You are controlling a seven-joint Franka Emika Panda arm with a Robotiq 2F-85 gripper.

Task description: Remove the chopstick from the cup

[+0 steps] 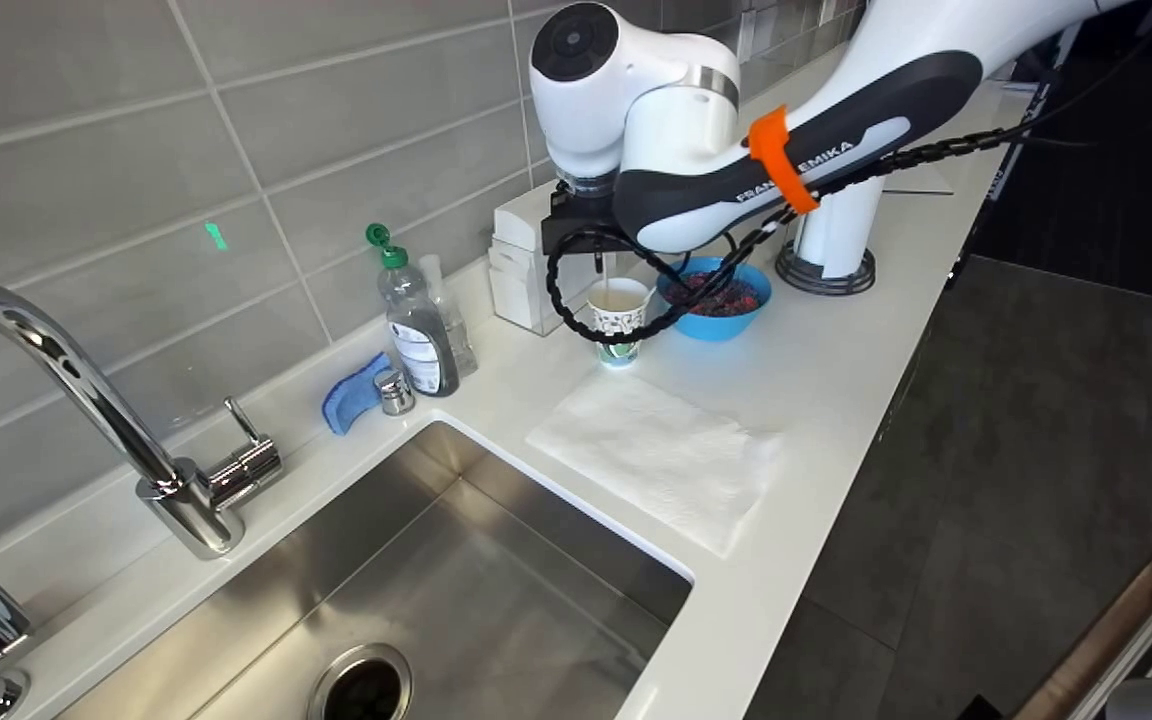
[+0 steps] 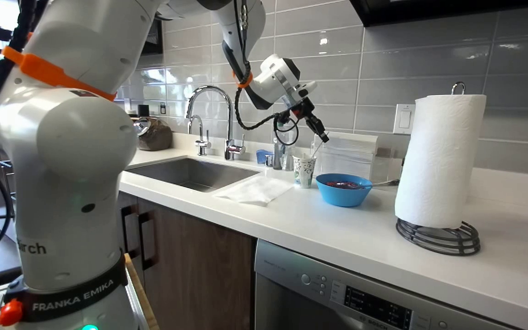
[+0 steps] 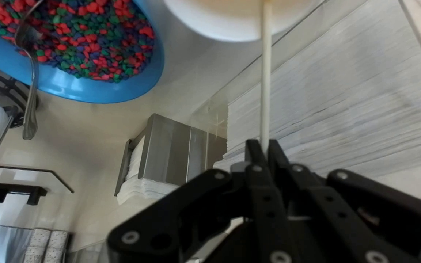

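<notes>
**Pincer (image 3: 265, 148) pinching the chopstick (image 3: 265, 84), which reaches into the cup (image 2: 304, 172)**

You have the chopstick pinched by its upper part, and from the pincer it slants down into the cup; its lower end is hidden. The cup stands upright on the counter (image 1: 816, 370), below the pincer, its pale side printed with a greenish pattern; the wrist view gives you a pale beige inside. Near the pincer, toward the tiled wall (image 1: 106, 180), is a stack of white sheets (image 3: 342, 109). Beside the cup, lower than the pincer, you find the blue bowl (image 2: 343, 197), holding small red, green and purple pieces (image 3: 97, 47) with a spoon (image 3: 34, 78) in them. From the pincer toward the sink (image 1: 526, 600), a flat white paper (image 1: 656, 450) lies near the cup. Well apart from the pincer, on the far side from the sink, you have a paper roll (image 2: 440, 160).
</notes>
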